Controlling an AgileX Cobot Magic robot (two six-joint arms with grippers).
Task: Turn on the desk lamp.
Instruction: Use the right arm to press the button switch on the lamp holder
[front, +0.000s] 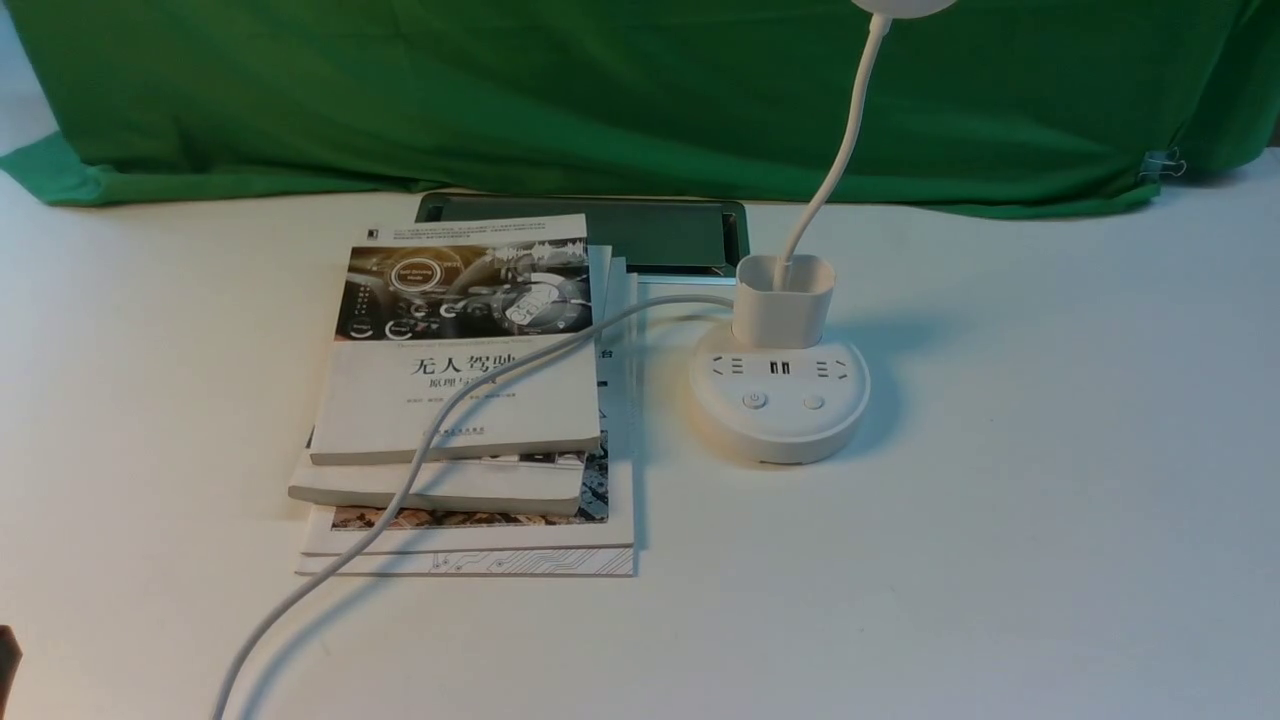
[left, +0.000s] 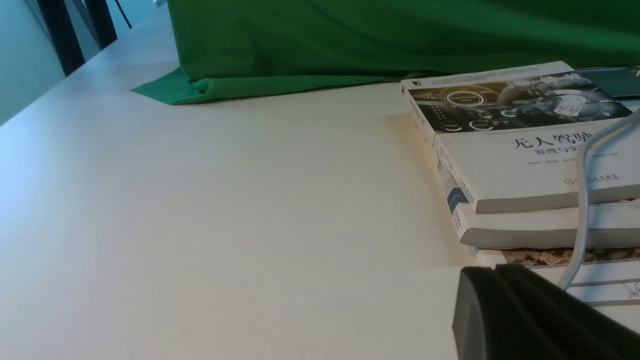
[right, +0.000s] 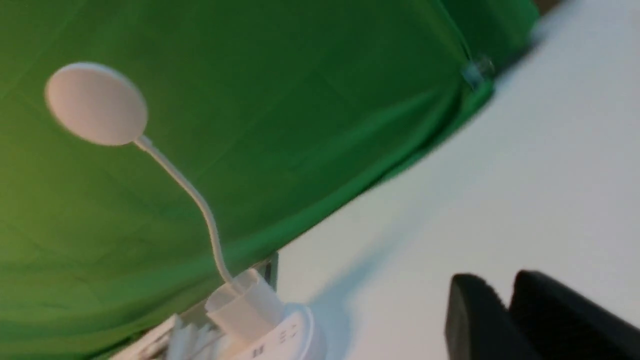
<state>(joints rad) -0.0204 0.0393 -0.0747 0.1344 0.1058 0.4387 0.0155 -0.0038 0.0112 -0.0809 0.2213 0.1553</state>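
The right gripper (right: 502, 290) has its fingers a little apart, with a narrow gap at the tips, and I see nothing held in it. The left gripper (left: 494, 270) has its two tips together, and it also holds nothing that I can see

The desk lamp (front: 780, 410) stands upright on the table (front: 950, 600), and from the right hand it lies, as I judge, ahead and inward, toward the left hand's side. The right hand is not in the front view, so how near it is I cannot tell exactly. The left hand is well apart from the lamp, with the pile of books (front: 470, 400) between them, therefore I think the right one is the more suitable

The power button (front: 754, 401) is on top of the base, on the half which faces the robot; the other button (front: 813, 402) lies on the side closer to the right hand. So the hand should pass over this second one, and then press down with closed tips. The gooseneck (front: 850, 130) goes up from the cup (front: 785, 305), behind the buttons, and the cord (front: 440, 420) runs away over the books, so neither should disturb a careful approach
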